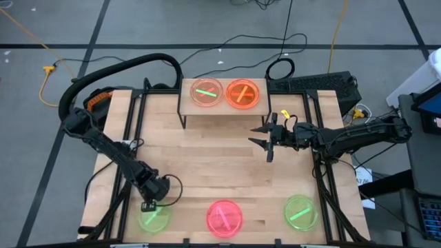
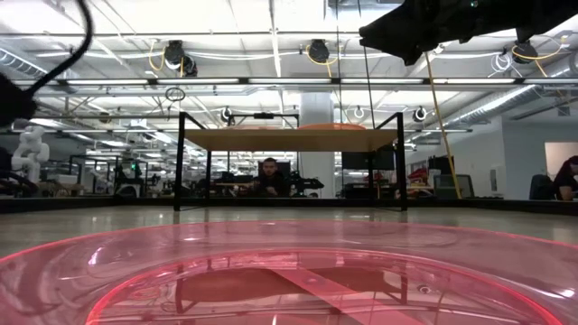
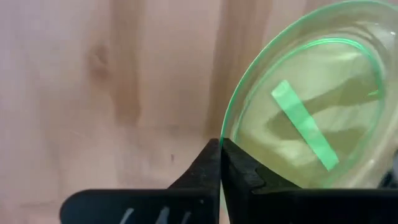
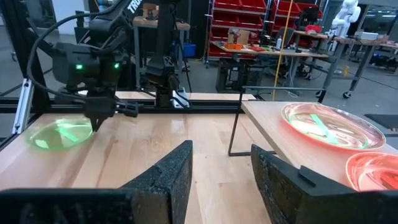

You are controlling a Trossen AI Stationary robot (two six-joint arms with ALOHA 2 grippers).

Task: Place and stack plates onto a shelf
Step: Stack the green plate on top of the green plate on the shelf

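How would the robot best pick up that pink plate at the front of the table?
By the rim, from above. The pink plate lies flat on the table, shallow and thin-walled, so one finger inside and one outside the raised edge should pinch it, much as the left gripper pinches the green plate.

The wooden table bears the shelf at twelve o'clock and three plates along six o'clock.

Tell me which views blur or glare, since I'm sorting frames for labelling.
Low view: the pink plate fills the foreground, out of focus, under bright ceiling lights. Left wrist view: the left tool shut on the green plate rim, slightly soft.
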